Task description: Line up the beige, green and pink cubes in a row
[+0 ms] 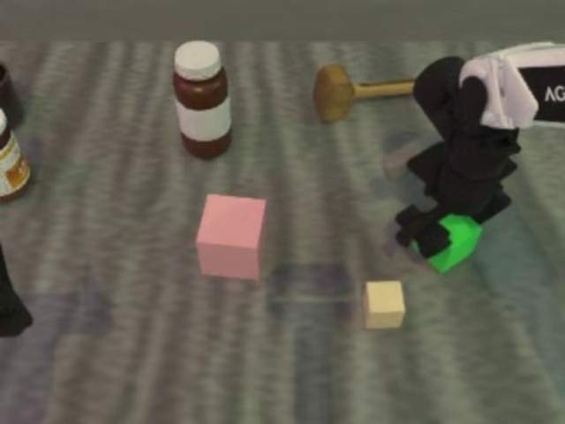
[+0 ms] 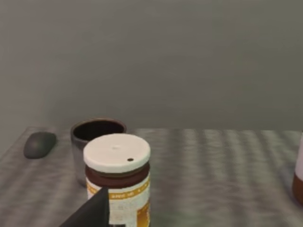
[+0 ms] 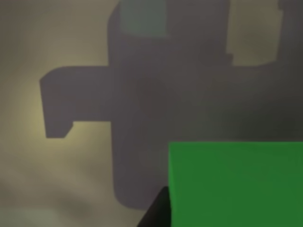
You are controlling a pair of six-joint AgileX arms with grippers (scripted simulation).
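The right arm reaches in from the top view's right edge, its white-sleeved forearm angled down and toward the pink cube (image 1: 231,235), the wrist bent so that the right pincer (image 1: 434,237) points down at the surface (image 1: 132,353). The pincer is clamped around the green cube (image 1: 459,240), its dark fingers covering the side of the cube that faces the pink cube. In the right wrist view the green cube (image 3: 236,184) fills one corner, close under the camera, with the arm's shadow spread on the surface beyond it; whether the cube is lifted or resting on the surface is hard to judge from these views.

The pink cube sits near the middle of the surface. The beige cube (image 1: 384,304) lies to the right of the pink cube and a little nearer the front edge, just beside the green cube but apart from it. Behind the pink cube stands a brown white-capped bottle (image 1: 201,99), and farther right of that a wooden mallet (image 1: 340,91) lies partly hidden by the right arm.

The left arm is parked far left of the pink cube; of the left pincer (image 1: 11,309) only a dark tip shows, and I cannot tell how its fingers stand.
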